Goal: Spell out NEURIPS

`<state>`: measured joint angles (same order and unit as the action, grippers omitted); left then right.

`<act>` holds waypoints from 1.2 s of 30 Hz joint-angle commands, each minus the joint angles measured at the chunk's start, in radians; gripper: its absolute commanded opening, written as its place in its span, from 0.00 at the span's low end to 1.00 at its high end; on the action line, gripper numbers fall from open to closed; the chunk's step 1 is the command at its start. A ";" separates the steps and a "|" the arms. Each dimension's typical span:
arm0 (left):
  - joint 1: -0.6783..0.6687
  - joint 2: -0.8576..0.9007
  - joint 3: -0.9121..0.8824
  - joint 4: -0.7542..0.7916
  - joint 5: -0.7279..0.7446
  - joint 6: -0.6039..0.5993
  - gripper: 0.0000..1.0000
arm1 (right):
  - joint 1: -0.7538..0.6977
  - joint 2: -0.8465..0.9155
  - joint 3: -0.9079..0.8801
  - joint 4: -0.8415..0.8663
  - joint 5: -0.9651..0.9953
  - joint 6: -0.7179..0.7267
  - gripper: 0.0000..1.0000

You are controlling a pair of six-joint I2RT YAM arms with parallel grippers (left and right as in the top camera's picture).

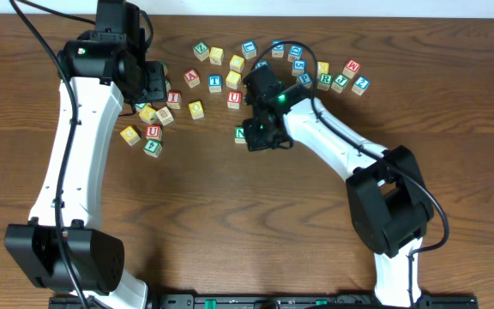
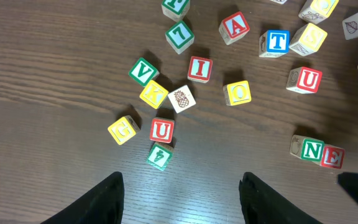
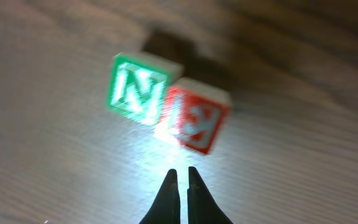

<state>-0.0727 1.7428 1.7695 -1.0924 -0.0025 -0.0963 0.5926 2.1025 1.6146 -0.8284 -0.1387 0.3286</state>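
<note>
Green-bordered wooden N cube (image 2: pixel 311 149) touches red-bordered E cube (image 2: pixel 332 157) on the bench (image 1: pixel 230 223), loose cubes (image 2: pixel 238 93) nearer its far edge. Right end effector (image 3: pixel 183 177) together, left end effector (image 2: pixel 182 183) apart.

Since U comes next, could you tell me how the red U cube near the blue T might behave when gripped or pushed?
The red U cube looks like rigid wood, unlikely to deform. Its flat faces suggest sliding, not rolling. It stands free, so a push may spin it.

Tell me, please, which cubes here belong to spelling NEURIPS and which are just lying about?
Belong: green N, red E, red U, red I, P cube, R cube.
Lying about: red A, blue T, green V, yellow K, yellow G.
</note>
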 commanded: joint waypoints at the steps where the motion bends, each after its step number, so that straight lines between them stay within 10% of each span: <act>1: 0.004 -0.011 0.017 -0.002 -0.002 0.010 0.59 | 0.027 -0.016 -0.012 0.002 -0.008 -0.012 0.01; 36: 0.004 -0.011 0.017 -0.002 -0.002 0.010 0.59 | 0.025 0.013 -0.071 0.093 -0.002 0.007 0.01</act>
<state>-0.0727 1.7428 1.7695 -1.0924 -0.0029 -0.0963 0.6205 2.1036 1.5478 -0.7387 -0.1417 0.3294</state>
